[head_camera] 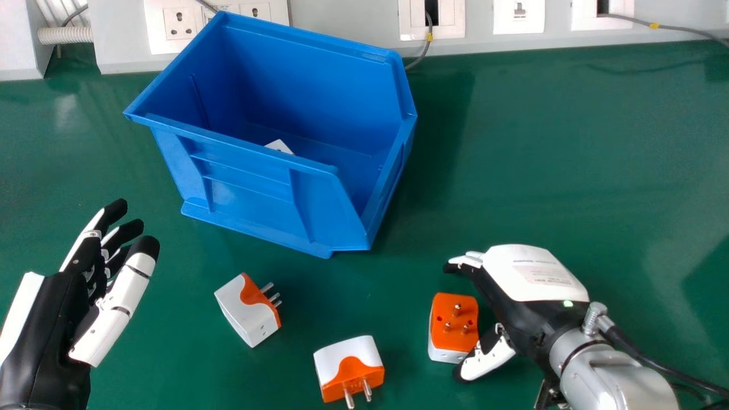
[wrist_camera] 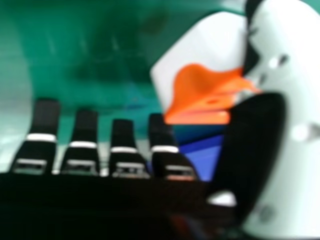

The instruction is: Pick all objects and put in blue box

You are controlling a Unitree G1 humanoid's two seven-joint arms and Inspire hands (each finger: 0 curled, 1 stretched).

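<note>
In the head view, the blue box (head_camera: 273, 193) stands at the back, with part of a white object (head_camera: 279, 146) inside it. Three white-and-orange plug adapters lie on the table: one (head_camera: 248, 310) left of centre, one (head_camera: 348, 367) near the front, and one (head_camera: 454, 324) with pins up beside my right hand (head_camera: 535, 279). That hand is open, its thumb close to the adapter's front corner. In the right hand view an adapter (wrist_camera: 210, 55) shows by the thumb of my right hand (wrist_camera: 255, 145). My left hand (head_camera: 62, 307) is open at the left, away from the adapters.
Behind the box runs a grey panel (head_camera: 342, 23) with sockets and cables. The green table (head_camera: 569, 148) extends to the right of the box. A black cable (head_camera: 655, 359) trails from my right wrist.
</note>
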